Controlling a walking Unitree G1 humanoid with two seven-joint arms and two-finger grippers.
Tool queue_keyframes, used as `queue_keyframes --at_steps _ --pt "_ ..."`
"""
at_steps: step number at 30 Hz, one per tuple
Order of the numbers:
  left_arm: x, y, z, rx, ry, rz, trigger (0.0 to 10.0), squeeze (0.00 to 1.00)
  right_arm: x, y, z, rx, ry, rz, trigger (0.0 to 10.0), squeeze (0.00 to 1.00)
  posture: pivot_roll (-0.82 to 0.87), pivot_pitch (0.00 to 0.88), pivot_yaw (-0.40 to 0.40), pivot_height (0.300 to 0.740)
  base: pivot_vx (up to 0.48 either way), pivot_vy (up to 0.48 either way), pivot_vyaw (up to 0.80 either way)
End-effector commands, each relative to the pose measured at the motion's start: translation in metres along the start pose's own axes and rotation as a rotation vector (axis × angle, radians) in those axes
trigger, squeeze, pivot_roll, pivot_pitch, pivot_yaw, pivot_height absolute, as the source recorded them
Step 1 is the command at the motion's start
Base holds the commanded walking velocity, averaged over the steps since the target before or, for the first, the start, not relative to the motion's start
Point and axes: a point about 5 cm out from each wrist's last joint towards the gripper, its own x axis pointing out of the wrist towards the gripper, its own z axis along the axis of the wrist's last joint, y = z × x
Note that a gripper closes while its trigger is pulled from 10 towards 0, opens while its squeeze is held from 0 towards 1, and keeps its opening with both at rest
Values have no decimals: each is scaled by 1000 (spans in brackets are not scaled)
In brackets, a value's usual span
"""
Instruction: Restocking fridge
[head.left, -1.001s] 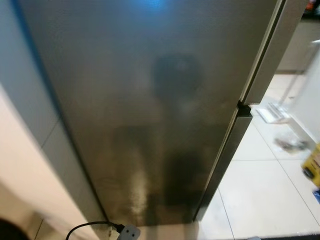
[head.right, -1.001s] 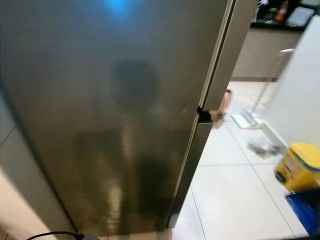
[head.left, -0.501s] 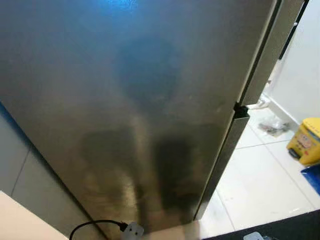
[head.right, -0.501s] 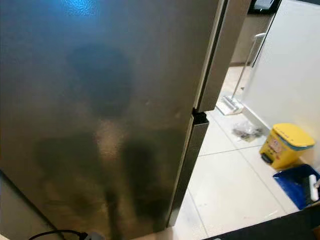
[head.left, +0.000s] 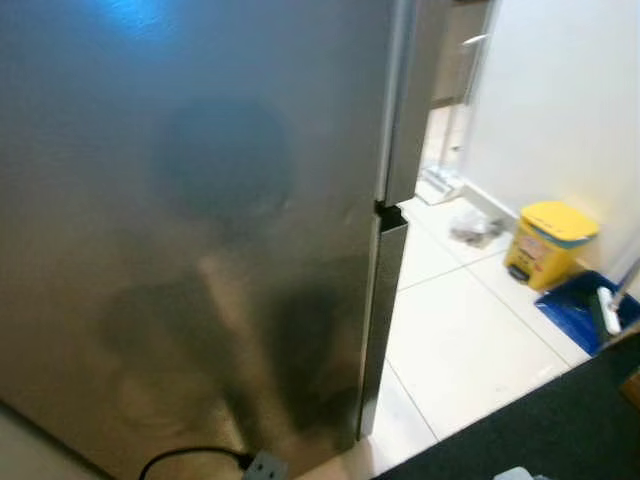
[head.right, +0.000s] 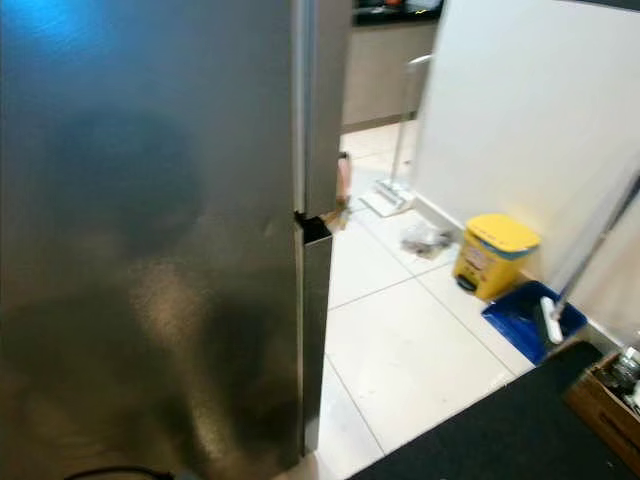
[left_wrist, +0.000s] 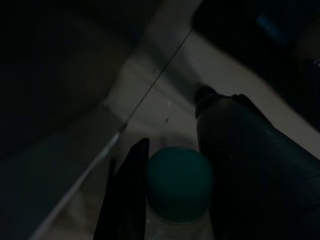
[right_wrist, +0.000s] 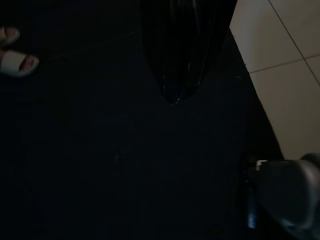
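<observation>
Yellow bin at three o'clock on the white tile floor; blue dustpan just beside it; dark mat at five o'clock.

A black finger points down over a dark mat. White tiles lie at two o'clock, a sandal at ten.

My left wrist view dim: bottle cut off below teal cap; in my head view, fridge door top cropped, reflections blurred.

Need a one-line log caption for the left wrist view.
Left gripper clamps a teal-capped bottle above dim floor tiles.
</observation>
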Motion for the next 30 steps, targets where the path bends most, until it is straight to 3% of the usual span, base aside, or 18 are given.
queue_keyframes --at_steps 1,9,15,16,17,18,19,23,25,26,30 --pt "0 -4 -7 8 26 -14 10000 0 0 4 3 19 -19 7 10000 0 -11 0 -8 740 0 0 0" --pt "0 -5 -7 16 28 -13 10000 0 0 4 5 52 -58 4 10000 0 -10 0 -10 740 0 0 0" --pt "0 -6 -8 21 31 -13 10000 0 -1 5 15 88 -178 10 10000 0 -13 0 -12 740 0 0 0" --pt "0 -6 -8 21 31 -13 10000 0 -3 -9 37 128 -256 23 10000 322 -13 0 -12 740 0 0 0" --pt "0 -6 -8 20 32 -13 10000 0 -6 -19 54 153 -314 32 10000 914 -13 0 -12 740 0 0 0" --pt "0 -6 -9 21 32 -13 10000 0 -10 -30 72 165 -368 36 10000 914 -13 0 -12 740 0 0 0" --pt "0 -6 -9 22 34 -12 10000 0 -17 -43 98 171 -463 65 10000 1000 -13 0 -12 740 0 0 0" --pt "0 -6 -10 22 36 -11 10000 0 -23 -47 116 166 -533 93 10000 1000 -13 0 -11 740 0 0 0" --pt "-1 -5 -13 21 40 -9 10000 0 -32 -51 140 153 -629 137 10000 1000 -12 0 -10 740 0 0 0" --pt "-1 -4 -15 21 46 -6 10000 0 -43 -53 163 119 -719 184 10000 1000 -11 0 -10 740 0 0 0" --pt "-1 -4 -17 21 49 -4 10000 0 -51 -53 179 85 -780 216 10000 1000 -9 0 -11 740 0 0 0"
